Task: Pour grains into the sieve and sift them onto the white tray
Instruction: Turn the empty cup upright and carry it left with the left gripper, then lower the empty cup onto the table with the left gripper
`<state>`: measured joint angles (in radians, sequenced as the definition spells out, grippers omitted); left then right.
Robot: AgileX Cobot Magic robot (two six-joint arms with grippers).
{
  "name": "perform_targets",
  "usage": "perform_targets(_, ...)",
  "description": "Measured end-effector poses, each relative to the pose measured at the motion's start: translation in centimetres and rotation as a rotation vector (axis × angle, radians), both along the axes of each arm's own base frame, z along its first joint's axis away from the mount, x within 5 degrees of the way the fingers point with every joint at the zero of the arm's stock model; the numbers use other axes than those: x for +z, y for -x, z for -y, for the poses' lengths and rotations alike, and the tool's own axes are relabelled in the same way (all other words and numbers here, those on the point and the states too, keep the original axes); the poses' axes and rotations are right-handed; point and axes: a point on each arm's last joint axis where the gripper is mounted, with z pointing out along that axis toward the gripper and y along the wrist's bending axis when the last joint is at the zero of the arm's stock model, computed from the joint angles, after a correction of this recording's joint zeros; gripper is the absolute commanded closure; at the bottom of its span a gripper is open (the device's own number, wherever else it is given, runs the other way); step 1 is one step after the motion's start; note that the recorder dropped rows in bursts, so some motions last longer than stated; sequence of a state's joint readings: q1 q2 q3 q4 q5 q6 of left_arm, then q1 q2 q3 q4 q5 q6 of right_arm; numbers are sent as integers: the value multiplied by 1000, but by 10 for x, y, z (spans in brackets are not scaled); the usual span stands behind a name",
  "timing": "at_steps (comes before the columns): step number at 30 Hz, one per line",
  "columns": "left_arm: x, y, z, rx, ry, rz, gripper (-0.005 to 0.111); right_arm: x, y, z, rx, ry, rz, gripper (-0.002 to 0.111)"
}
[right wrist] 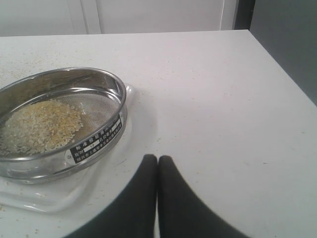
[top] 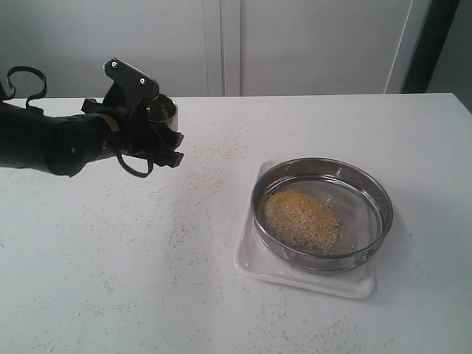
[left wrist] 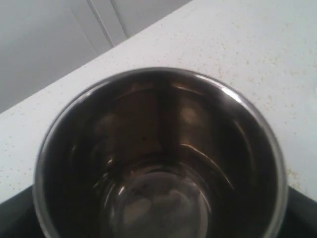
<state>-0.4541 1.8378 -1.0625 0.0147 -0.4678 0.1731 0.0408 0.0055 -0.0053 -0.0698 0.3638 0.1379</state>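
Sieve [top: 363, 210], a stiff steel ring with a fine mesh floor, seated on the white tray [top: 295, 276] right of centre on the surface [top: 110, 258]. The grains [top: 299, 217] lie heaped on the mesh toward its left half, yellow fines mixed with paler rice-like pieces, and the right half of the mesh is bare. The ring is about as wide as the tray, so little margin would catch what falls near the rim. Judged by its build, the sieve is rigid and fairly light, with a smooth wall likely to slip. The best hold is a pinch across the upright wall, one finger inside and one outside, on the side free of grain or near the label plate [right wrist: 95, 142]. The load is loose and would run to the low side if the ring tilts, so it should be shaken level. The glossy tray may slide with it. The left claw [top: 151, 129] pinches an empty steel cup [top: 162, 110], held above the surface and well apart from the sieve. The right claw [right wrist: 157, 157] hangs near the tray with its fingers pressed together, and it must spread before it can grip. Open room lies on every side of the tray. The right edge of the surface falls away beyond that claw, and stray granules dot the surface.
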Motion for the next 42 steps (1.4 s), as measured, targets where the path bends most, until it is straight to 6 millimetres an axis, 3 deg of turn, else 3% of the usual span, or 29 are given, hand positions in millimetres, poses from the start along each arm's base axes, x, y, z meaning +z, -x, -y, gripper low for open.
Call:
perform_targets(5, -2, 1, -5, -13, 88, 27, 107, 0, 0, 0, 0, 0, 0, 108)
perform_targets(12, -5, -10, -37, 89, 173, -16, 107, 0, 0, 0, 0, 0, 0, 108)
perform_targets(17, -4, -14, -43, 70, 219, 7, 107, 0, 0, 0, 0, 0, 0, 108)
perform_targets(24, -31, -19, -36, 22, 274, -2, 107, 0, 0, 0, 0, 0, 0, 108)
perform_targets(31, -81, -24, -34, 43, 285, -82, 107, 0, 0, 0, 0, 0, 0, 108)
perform_targets(42, -94, -24, -43, 152, 230, -166, 107, 0, 0, 0, 0, 0, 0, 108)
